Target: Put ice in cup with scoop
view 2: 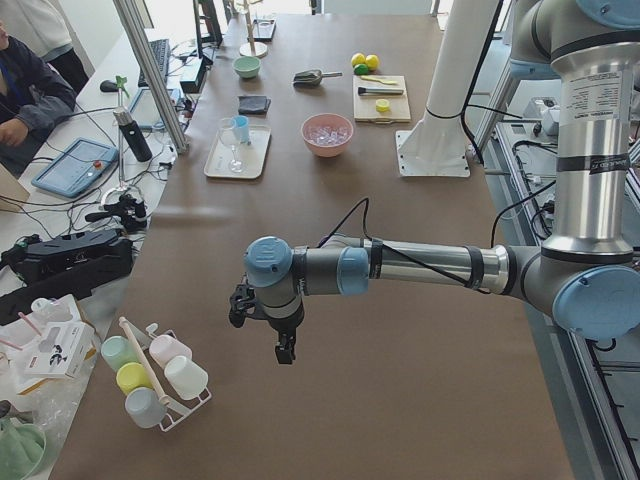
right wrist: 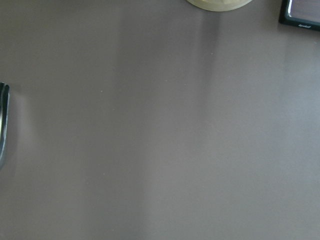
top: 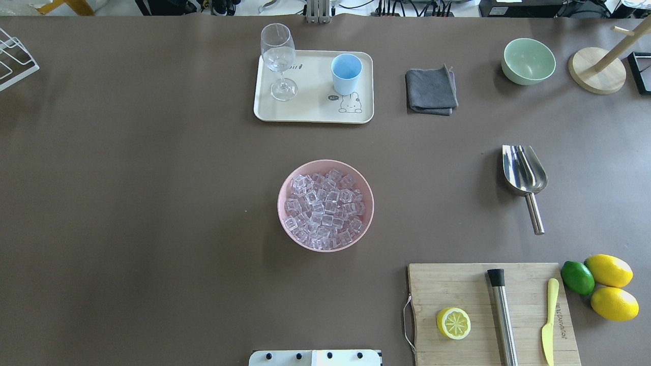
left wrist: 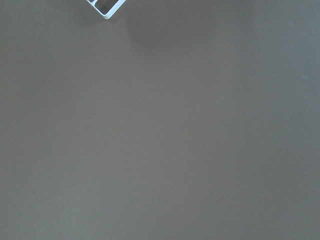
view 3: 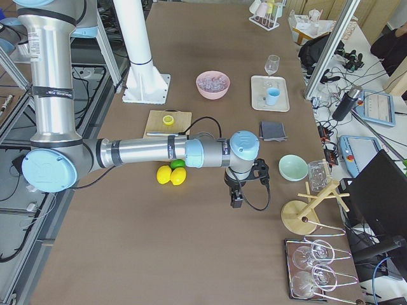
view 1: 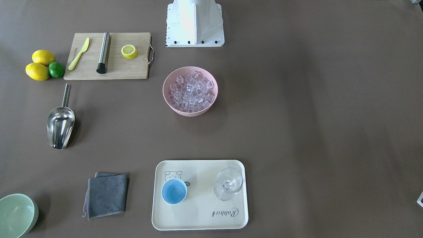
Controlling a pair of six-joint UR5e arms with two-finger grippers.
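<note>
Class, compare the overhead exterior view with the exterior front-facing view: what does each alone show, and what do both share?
Only the overhead view shows the wooden stand at the table's far right corner. Only the front-facing view shows the robot's white column rising from its base. Both share the scoop, the pink bowl of ice, and the cup on the tray.

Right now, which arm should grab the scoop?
Right. The scoop lies on the robot's right side, near the cutting board, handle toward the robot. The right gripper hangs at that end; the left gripper is at the opposite end.
</note>
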